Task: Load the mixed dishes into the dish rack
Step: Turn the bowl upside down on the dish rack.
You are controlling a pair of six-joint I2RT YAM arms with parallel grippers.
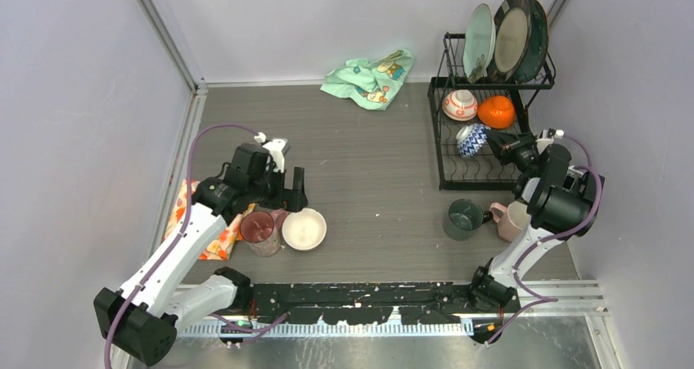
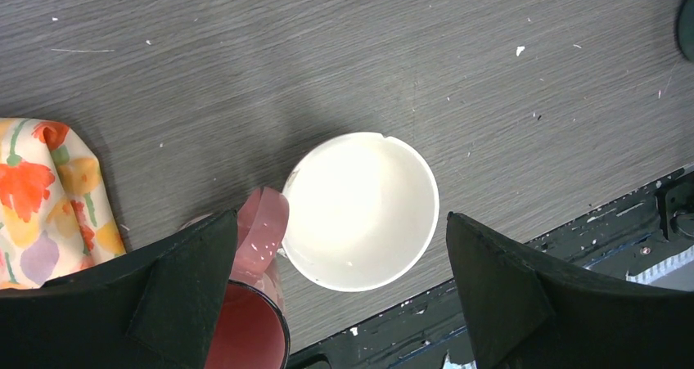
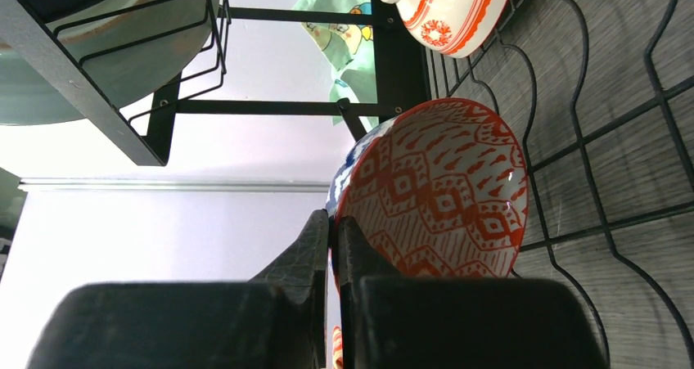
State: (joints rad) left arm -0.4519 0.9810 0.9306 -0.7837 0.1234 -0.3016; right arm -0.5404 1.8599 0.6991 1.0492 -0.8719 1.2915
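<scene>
My right claw (image 3: 334, 228) is pinched tight on the patterned bowl (image 3: 434, 189) rim, inside the dish rack (image 1: 439, 152) lower basket. My left claw (image 2: 340, 220) is spread wide over the white bowl (image 2: 360, 213), on the surface (image 1: 368, 164) well left of the rack.

Mint cartoon cloth (image 1: 370, 76), orange floral cloth (image 2: 45, 197)

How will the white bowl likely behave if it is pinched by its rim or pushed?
The white bowl looks rigid and glossy, so a rim pinch may slip. Upright on the flat table, it should slide, not roll. The pink cup beside it may get nudged.
</scene>
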